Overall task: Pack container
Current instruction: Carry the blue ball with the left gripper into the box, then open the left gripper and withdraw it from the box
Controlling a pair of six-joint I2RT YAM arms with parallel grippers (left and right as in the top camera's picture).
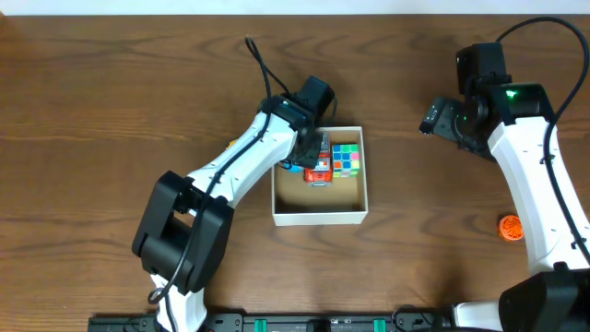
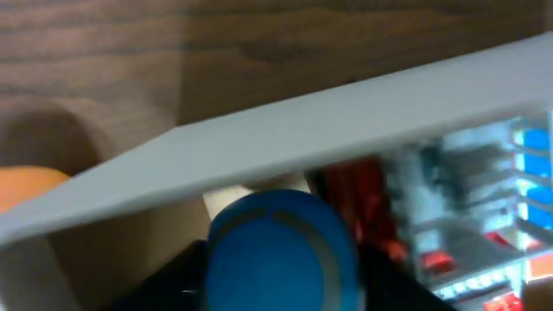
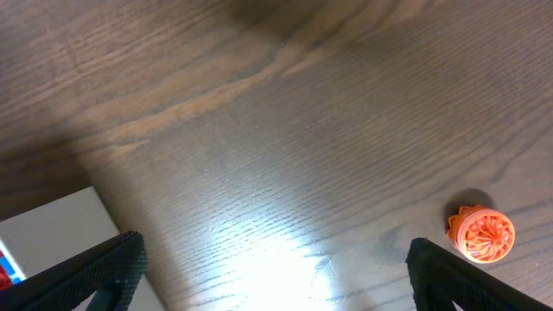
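Observation:
The container [image 1: 318, 218] is a square box with white walls and a tan inside, at the table's middle. In it lie a multicoloured puzzle cube [image 1: 346, 159] and a red toy [image 1: 319, 171]. My left gripper [image 1: 310, 150] hangs over the box's far left corner, opening to let go of a blue round toy [image 2: 278, 246]. In the left wrist view the gripper [image 2: 281, 289] is just behind the white wall [image 2: 285, 142], with the red toy [image 2: 359, 194] and the cube [image 2: 484, 216] beside it. My right gripper [image 1: 444, 120] is open and empty above the bare table [image 3: 276, 272].
An orange ridged round toy [image 1: 511, 227] lies on the table at the right, near the right arm's base; it also shows in the right wrist view [image 3: 480, 233]. Something orange [image 2: 26, 186] lies outside the box's left wall. The container's corner [image 3: 52, 229] shows at the right wrist view's left.

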